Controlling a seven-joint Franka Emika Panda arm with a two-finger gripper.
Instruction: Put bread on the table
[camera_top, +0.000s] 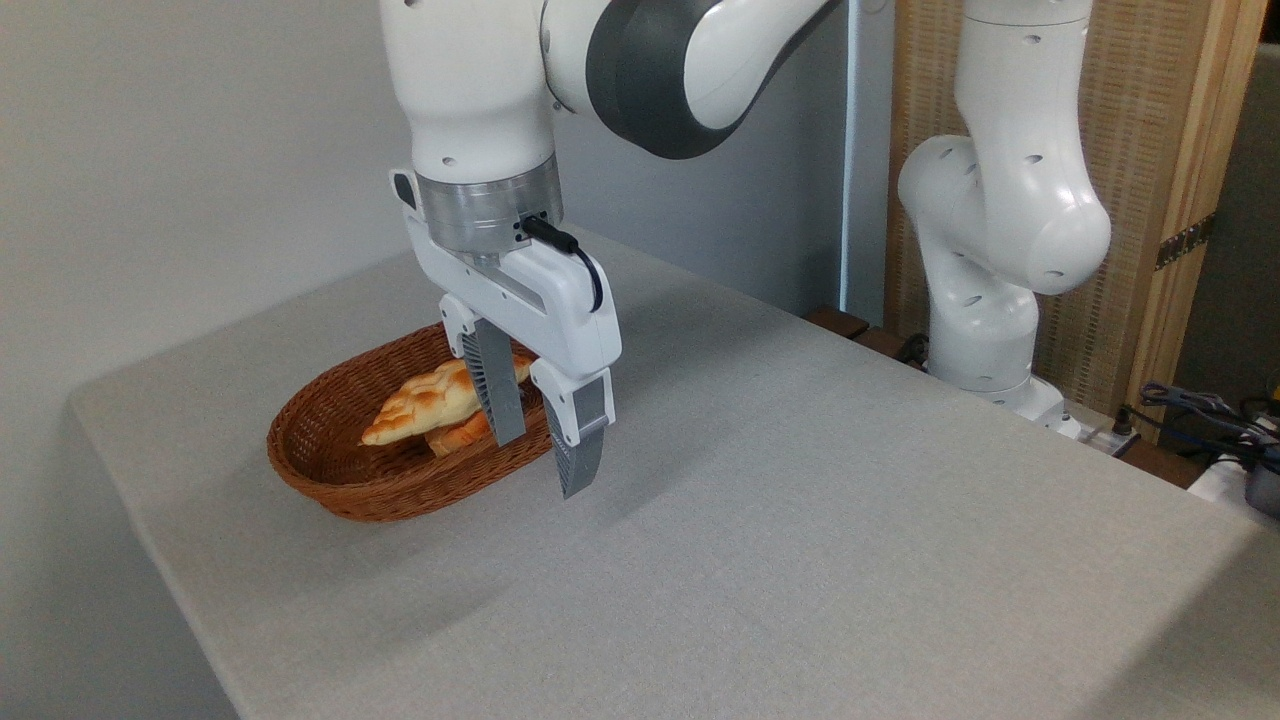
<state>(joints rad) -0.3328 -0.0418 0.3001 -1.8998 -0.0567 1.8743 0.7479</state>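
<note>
The bread (425, 402) lies in the wicker basket (330, 480) on the grey worktop (800, 520), propped on a smaller orange bun (462, 434). The gripper (540, 455) hangs over the basket's right end with fingers spread apart, holding nothing. The loaf looks light and probably soft (its braided crust should give some friction), so a gentle pinch across the thick middle, not the tapered tips, seems best. Its right end shows between the fingers.
</note>
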